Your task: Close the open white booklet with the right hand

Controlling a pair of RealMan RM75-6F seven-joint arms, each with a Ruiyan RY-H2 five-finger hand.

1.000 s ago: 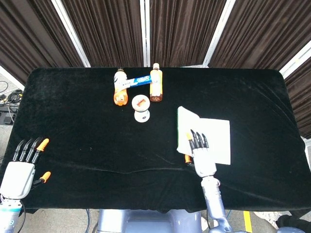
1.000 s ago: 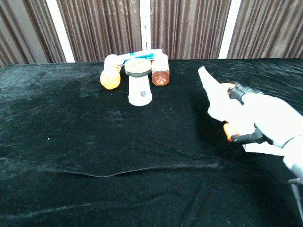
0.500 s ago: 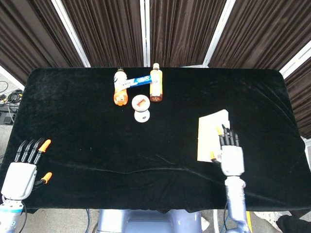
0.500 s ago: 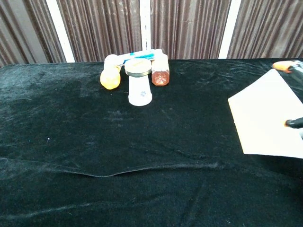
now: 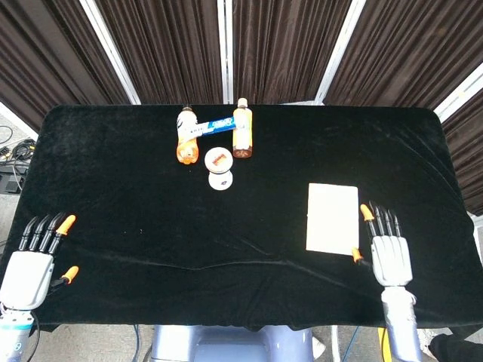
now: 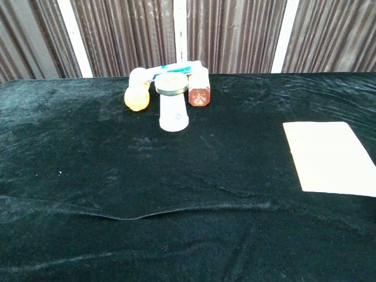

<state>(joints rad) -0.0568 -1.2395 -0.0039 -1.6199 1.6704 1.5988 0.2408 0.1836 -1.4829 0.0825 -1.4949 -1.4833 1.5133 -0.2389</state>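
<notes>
I've drawn my right hand (image 5: pixel 389 253) off the white booklet (image 5: pixel 332 218) — now flat, closed on the desk (image 5: pixel 136 188) — fingers (image 5: pixel 381 220) spread, empty; it looks light, floppy, best handled by an edge.

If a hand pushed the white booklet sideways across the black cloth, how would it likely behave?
The white booklet lies closed, thin and flat, so it is probably light and would slide rather than tip or roll. It looks like plain paper, so lifted by one edge it would likely bend. The black cloth looks velvety and may drag on it.
</notes>
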